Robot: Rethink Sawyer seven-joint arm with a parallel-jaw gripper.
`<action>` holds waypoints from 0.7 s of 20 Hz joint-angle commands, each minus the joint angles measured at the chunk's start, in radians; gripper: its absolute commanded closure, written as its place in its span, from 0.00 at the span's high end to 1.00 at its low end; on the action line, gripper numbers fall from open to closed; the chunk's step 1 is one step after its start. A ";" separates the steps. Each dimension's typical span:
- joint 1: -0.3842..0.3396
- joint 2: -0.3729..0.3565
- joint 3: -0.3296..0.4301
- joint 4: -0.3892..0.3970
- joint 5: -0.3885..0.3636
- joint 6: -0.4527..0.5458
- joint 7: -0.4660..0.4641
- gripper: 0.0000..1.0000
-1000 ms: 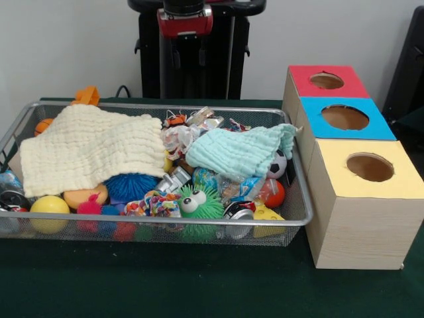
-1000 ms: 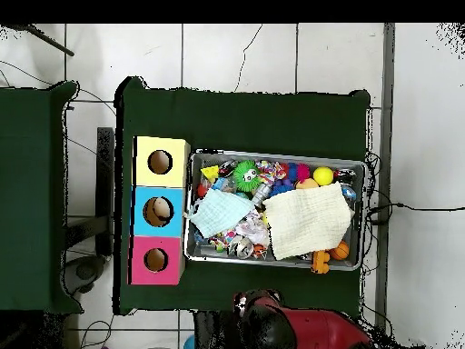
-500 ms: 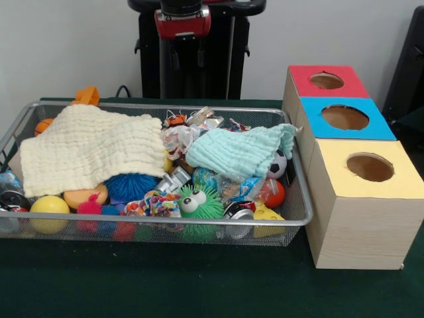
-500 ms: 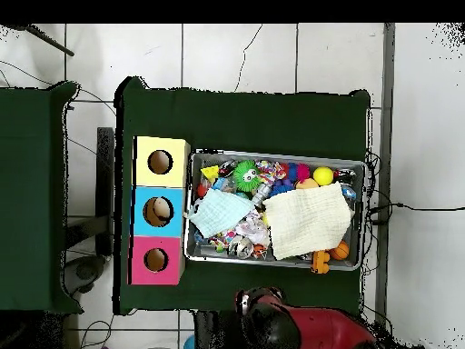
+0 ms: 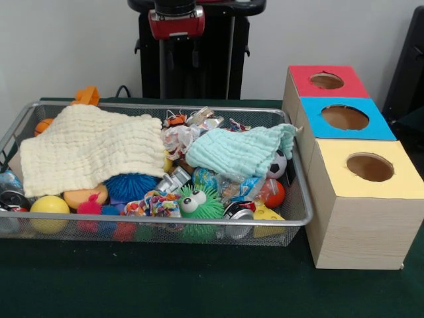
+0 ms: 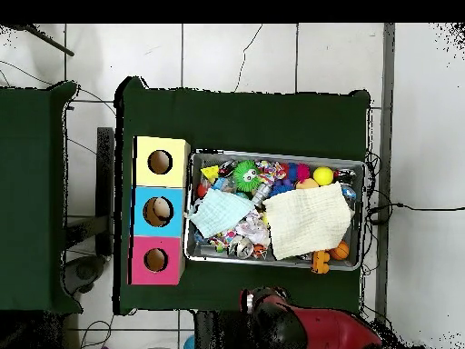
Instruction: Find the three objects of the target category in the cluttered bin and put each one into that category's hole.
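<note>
The wire mesh bin (image 5: 301, 199) sits on the green table, full of toys; it also shows in the overhead view (image 6: 277, 155). A cream cloth (image 5: 93, 149) and a mint cloth (image 5: 242, 151) cover much of what is in it. The red-surrounded hole (image 5: 326, 81) is the far one in the wooden box, right of the bin; in the overhead view (image 6: 155, 260) it is left of the bin. The arm is drawn back over the pedestal. Only its red and black end (image 5: 175, 20) shows, well behind the bin. The gripper cannot be made out.
The blue-surrounded hole (image 5: 344, 117) and the yellow-surrounded hole (image 5: 370, 167) lie nearer the camera in the same box. Uncovered toys include a green spiky ball with eyes (image 5: 199, 202), a blue spiky ball (image 5: 129, 185), a yellow ball (image 5: 48, 207) and a small soccer ball (image 5: 278, 164).
The arm's red end has shifted a little left in the front view. The bin, cloths and toys have not moved.
</note>
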 commanded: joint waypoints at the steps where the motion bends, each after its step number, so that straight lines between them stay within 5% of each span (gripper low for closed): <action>1: -0.011 0.032 0.067 -0.163 -0.032 0.076 -0.008 1.00; 8: 0.059 0.079 0.010 -0.167 -0.050 0.002 0.062 1.00; 14: 0.149 0.200 -0.088 -0.203 -0.089 -0.130 0.129 1.00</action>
